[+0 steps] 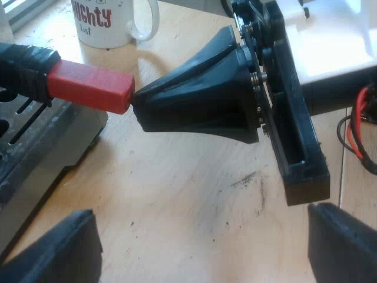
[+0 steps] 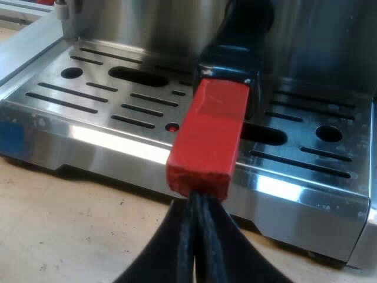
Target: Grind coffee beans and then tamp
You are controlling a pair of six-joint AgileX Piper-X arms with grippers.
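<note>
One mug (image 1: 106, 26) near handle's red end (image 1: 88, 88).

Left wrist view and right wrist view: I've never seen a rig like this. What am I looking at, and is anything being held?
Two robot arms work at a wooden table beside an espresso machine. Each picture comes from a camera riding on one arm's wrist.

In the left wrist view, the left gripper hangs open over the table and holds nothing. Beyond it are a white mug and the edge of the machine's slotted drip tray.

The red end belongs to a dark handle that juts out from the machine over that tray.

In the right wrist view, the right gripper is shut, with its fingers pressed together. Their tips touch the red end but do not seem to clasp it.
</note>
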